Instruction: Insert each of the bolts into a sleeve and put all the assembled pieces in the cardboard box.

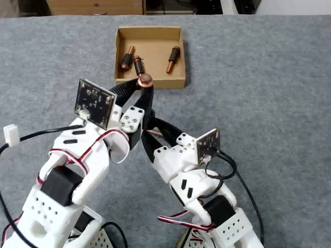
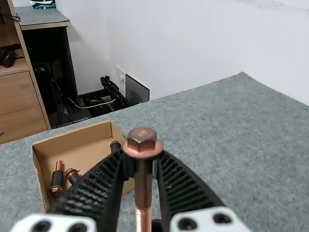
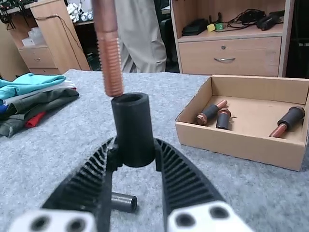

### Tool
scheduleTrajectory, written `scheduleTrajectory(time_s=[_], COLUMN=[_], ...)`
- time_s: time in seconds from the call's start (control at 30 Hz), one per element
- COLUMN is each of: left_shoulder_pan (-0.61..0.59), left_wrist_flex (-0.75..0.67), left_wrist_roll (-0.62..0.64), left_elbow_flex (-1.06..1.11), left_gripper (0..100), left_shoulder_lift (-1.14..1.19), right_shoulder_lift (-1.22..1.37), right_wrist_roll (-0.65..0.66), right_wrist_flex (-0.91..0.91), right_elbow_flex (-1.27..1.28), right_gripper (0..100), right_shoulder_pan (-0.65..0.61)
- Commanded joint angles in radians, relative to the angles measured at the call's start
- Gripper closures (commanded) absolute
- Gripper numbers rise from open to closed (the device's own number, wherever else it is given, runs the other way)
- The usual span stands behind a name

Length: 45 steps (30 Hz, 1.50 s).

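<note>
My left gripper is shut on a copper bolt, which hangs head up and thread down. In the high view that bolt's head sits just in front of the cardboard box. My right gripper is shut on an upright black sleeve. The bolt's threaded tip hangs just above the sleeve's open mouth, slightly off to one side. In the high view the right gripper lies below the left one. Three assembled pieces lie in the box. A loose sleeve lies on the table under the right gripper.
The grey felt table has free room to the right and left of the box. A pile of folded clothes lies on the table beyond the grippers. Wooden drawers stand behind the table's far edge.
</note>
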Motion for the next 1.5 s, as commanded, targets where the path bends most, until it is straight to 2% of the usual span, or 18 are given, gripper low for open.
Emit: scheduleTrajectory(time_s=[0.0, 0.17, 0.8, 0.97, 1.2, 1.37, 1.47], left_shoulder_pan=[0.008, 0.009, 0.012, 0.074, 0.077, 0.075, 0.034], left_wrist_flex=[-0.055, -0.11, -0.106, -0.098, -0.097, -0.009, 0.055], left_wrist_roll=[0.002, 0.002, 0.011, 0.011, 0.011, 0.011, 0.011], left_elbow_flex=[-0.051, -0.054, -0.005, 0.006, 0.005, 0.003, 0.002], left_gripper=[98, 98, 98, 98, 98, 98, 98], left_shoulder_lift=[0.015, 0.022, 0.051, 0.05, 0.044, 0.042, 0.041], right_shoulder_lift=[-0.064, -0.064, -0.054, -0.054, -0.054, -0.054, -0.054], right_wrist_roll=[-0.005, -0.005, -0.005, -0.005, -0.005, -0.005, -0.005], right_wrist_flex=[-0.031, -0.031, -0.029, -0.029, -0.029, -0.029, -0.029], right_elbow_flex=[-0.002, -0.002, -0.002, -0.002, -0.002, -0.002, -0.002], right_gripper=[99.6, 99.6, 99.6, 99.6, 99.6, 99.6, 99.6], right_shoulder_pan=[-0.008, -0.008, -0.005, -0.005, -0.005, -0.005, -0.005])
